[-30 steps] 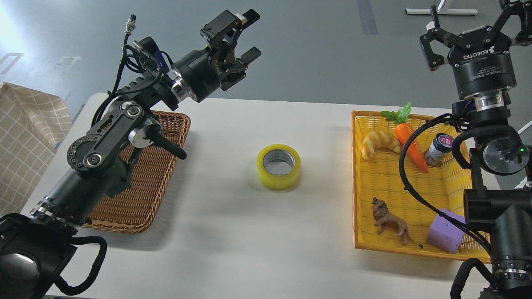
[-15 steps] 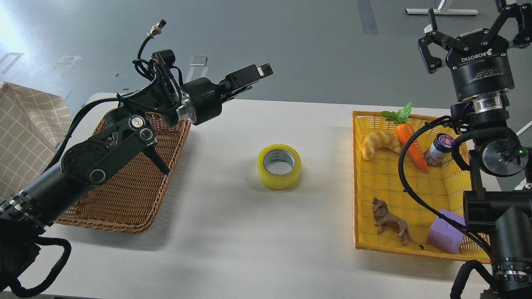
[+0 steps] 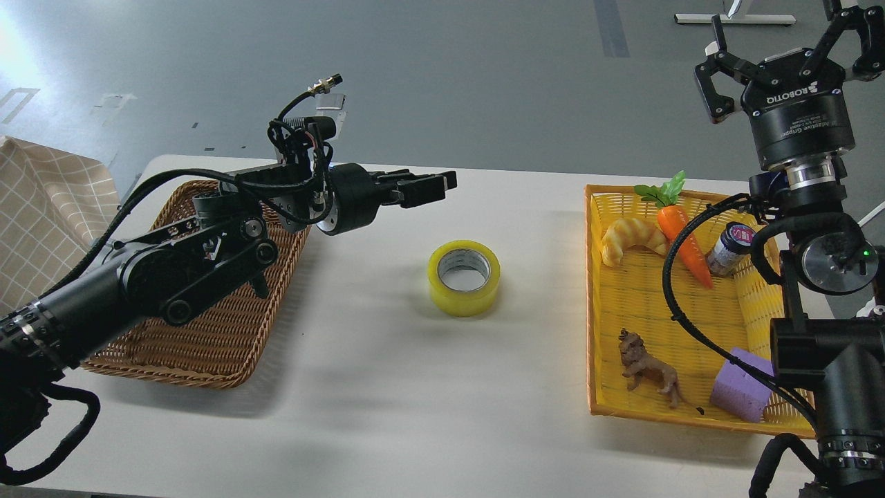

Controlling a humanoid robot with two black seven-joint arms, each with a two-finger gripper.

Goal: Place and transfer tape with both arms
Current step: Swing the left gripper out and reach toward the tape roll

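Note:
The yellow tape roll (image 3: 464,277) lies flat on the white table (image 3: 387,387), grey-white core facing up, between the two baskets. My left gripper (image 3: 437,188) reaches in from the left, level, and points right. Its fingers are seen side-on, fully open, with nothing between them. It hangs above and to the left of the tape, clear of it. My right gripper (image 3: 785,45) is raised high at the upper right over the yellow basket, with its fingers spread open and empty.
A brown wicker basket (image 3: 228,325) sits at the left under my left arm. A yellow basket (image 3: 643,304) at the right holds a croissant (image 3: 630,238), a carrot (image 3: 681,242), a small jar (image 3: 727,249), a toy lion (image 3: 648,368) and a purple foam cube (image 3: 738,384).
My left arm has swung down and forward; its gripper dropped from high above the wicker basket to a lower height, still well above the table and left of the tape, and turned level. The right arm barely moved.

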